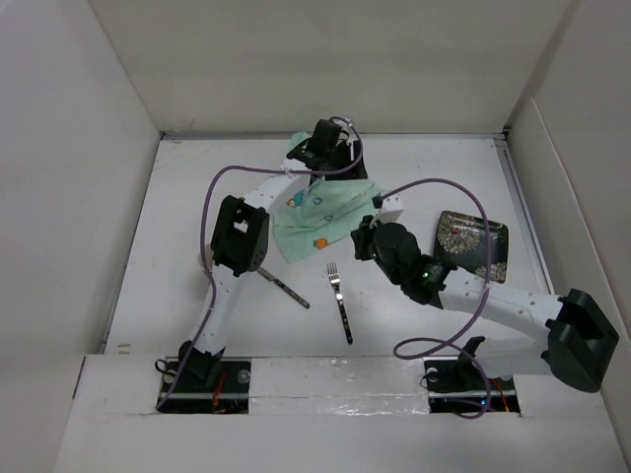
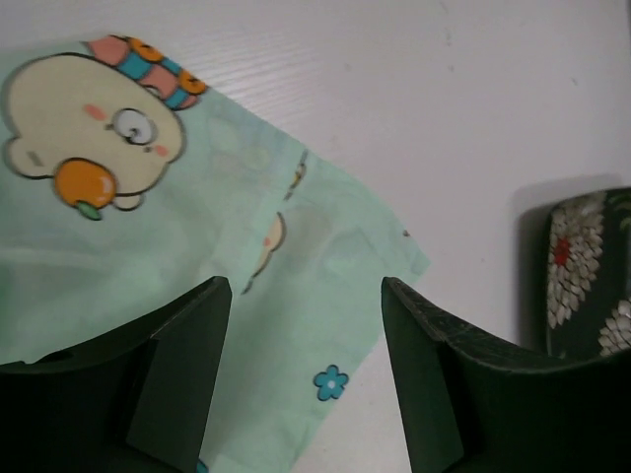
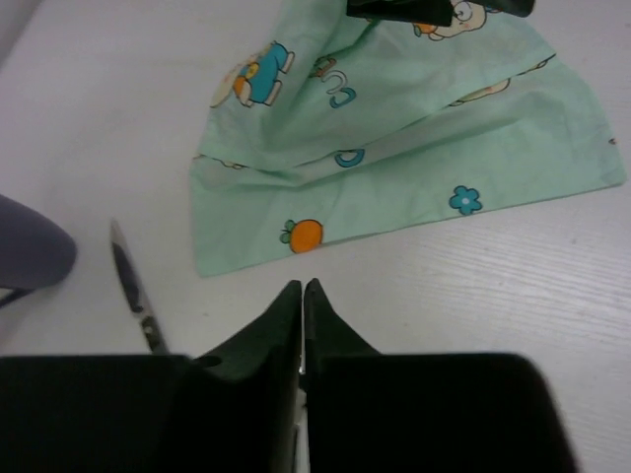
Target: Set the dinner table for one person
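Note:
The dinner table [image 1: 177, 256] is a matte white surface. A mint-green cartoon-printed cloth [image 1: 320, 212] lies at its middle back, partly rumpled. It also shows in the left wrist view [image 2: 296, 246] and the right wrist view [image 3: 414, 148]. My left gripper [image 1: 317, 158] hovers over the cloth's far part, open and empty [image 2: 306, 286]. My right gripper [image 1: 360, 239] is shut and empty [image 3: 302, 286], just off the cloth's near edge. A fork [image 1: 339, 301] and a knife [image 1: 286, 289] lie on the table in front of the cloth. A dark floral plate [image 1: 473, 244] lies at the right.
White upright panels [image 1: 89, 148] edge the table on three sides. The knife [image 3: 133, 286] lies to the left of my right gripper. The plate's edge [image 2: 592, 276] shows to the right of the left gripper. Purple cables loop over both arms.

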`<state>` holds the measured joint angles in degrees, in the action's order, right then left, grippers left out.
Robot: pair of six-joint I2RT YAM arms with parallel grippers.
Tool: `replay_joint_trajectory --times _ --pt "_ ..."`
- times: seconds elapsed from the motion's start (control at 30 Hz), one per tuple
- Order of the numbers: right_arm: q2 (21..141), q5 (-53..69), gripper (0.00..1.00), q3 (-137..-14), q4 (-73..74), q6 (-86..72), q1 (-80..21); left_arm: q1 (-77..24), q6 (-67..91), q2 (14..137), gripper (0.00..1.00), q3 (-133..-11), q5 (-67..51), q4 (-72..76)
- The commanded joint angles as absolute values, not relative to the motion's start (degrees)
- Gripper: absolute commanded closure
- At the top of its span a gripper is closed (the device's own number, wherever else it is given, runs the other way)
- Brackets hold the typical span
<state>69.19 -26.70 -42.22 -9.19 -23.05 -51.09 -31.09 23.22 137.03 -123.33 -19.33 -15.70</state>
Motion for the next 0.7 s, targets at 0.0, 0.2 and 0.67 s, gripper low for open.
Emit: replay_joint_trajectory --times 0.0,0.2,0.67 --pt "72.6 -30.4 1.00 -45.7 -8.3 -25.3 -51.0 -29.8 21.6 129.3 0.41 -121.6 -10.5 -13.0" --pt "78.7 -29.5 1.00 -47.5 -7.7 -28.6 -45.3 -23.4 21.3 121.6 0.38 -110.6 3.1 -11.3" --pt "98.2 -13.4 0.41 -56.0 -4.8 -33.2 -27.2 -18.7 17.9 141.8 0.30 -131.9 0.4 -15.8"
